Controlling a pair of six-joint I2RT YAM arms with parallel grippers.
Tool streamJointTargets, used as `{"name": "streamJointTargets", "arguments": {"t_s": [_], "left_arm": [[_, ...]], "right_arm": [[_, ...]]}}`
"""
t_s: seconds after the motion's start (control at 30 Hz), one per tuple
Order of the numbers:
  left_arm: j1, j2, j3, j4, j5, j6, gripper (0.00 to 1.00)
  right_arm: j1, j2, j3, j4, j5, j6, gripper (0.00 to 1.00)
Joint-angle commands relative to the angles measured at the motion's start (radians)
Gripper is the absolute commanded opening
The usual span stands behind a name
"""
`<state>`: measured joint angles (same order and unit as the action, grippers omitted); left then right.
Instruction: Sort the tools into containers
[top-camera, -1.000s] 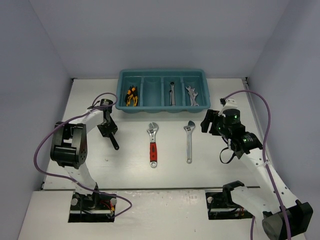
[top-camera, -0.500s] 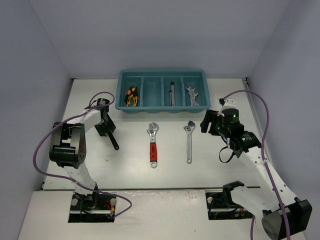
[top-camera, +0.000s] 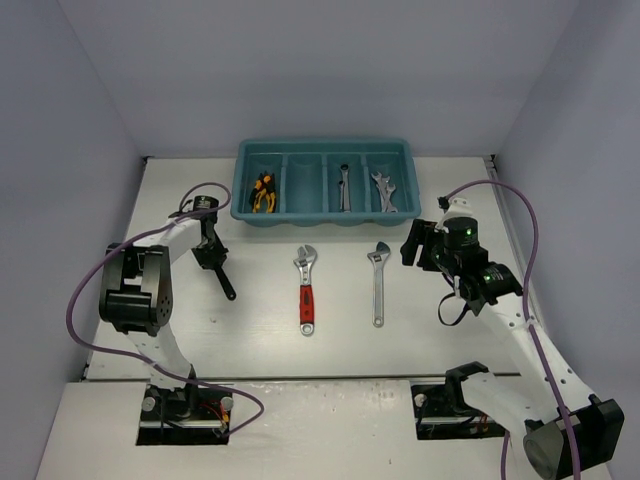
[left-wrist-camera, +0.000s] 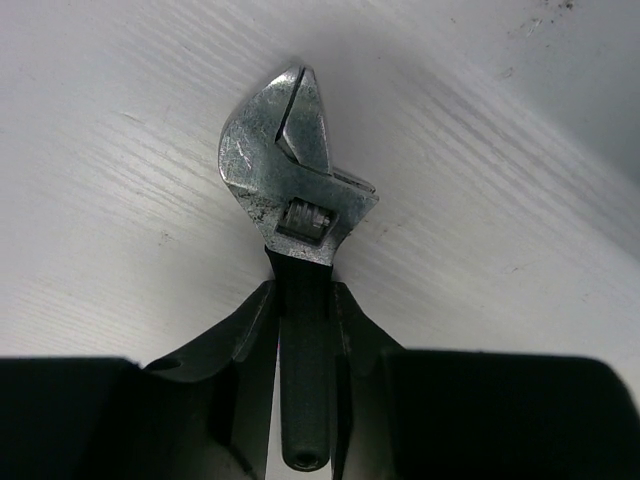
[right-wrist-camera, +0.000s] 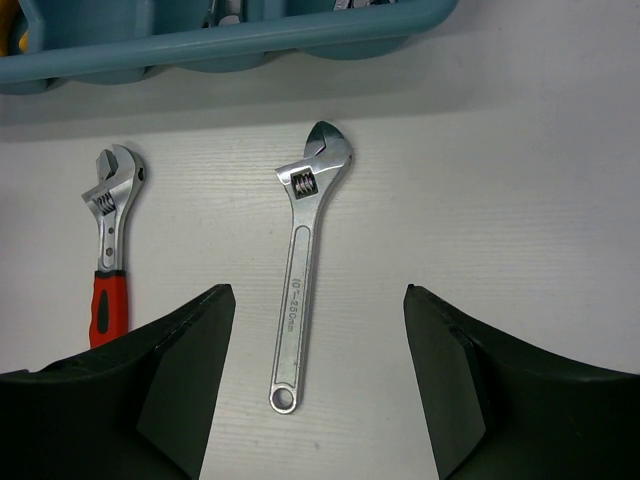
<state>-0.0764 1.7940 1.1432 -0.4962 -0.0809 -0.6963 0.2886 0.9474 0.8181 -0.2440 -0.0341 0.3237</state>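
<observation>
Your left hand (left-wrist-camera: 303, 298) is clamped on the black wrench (left-wrist-camera: 290, 180); your right hand (right-wrist-camera: 318, 295) stands apart over the silver wrench (right-wrist-camera: 303, 250) on the desk (top-camera: 260, 335); the red-handled wrench (top-camera: 306, 290) lies beside it; beyond, the tray (top-camera: 325, 146) holds pliers (top-camera: 262, 192) and spanners (top-camera: 344, 187).

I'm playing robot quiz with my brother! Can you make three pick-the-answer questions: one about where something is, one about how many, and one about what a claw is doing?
1. Where are the pliers? A) the tray's leftmost compartment B) its second compartment C) its rightmost compartment
2. How many wrenches lie loose on the table? A) one B) two C) four
3. What is the left claw doing? A) open and empty B) shut on the black-handled wrench C) out of view
Answers: 1 A, their yellow-orange handles show at the tray's left end. 2 B, only the red-handled wrench and the silver wrench. 3 B, it squeezes the handle.
</observation>
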Motion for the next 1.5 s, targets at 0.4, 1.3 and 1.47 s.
{"name": "streamJointTargets", "arguments": {"t_s": [0.4,1.3,1.47], "left_arm": [[-0.020,-0.268,0.036,-0.162,-0.020,0.115,0.00],[-0.353,0.468,1.280,-0.038,0.155,0.254,0.00],[-0.348,0.554,1.230,0.136,0.141,0.252,0.00]], "right_arm": [[-0.003,0.025,0.049,0.040,0.010,-0.005,0.66],[-0.003,-0.003,0.024,0.038,-0.045,0.023,0.66],[-0.003,0.007,0.024,0.038,-0.063,0.021,0.66]]}}
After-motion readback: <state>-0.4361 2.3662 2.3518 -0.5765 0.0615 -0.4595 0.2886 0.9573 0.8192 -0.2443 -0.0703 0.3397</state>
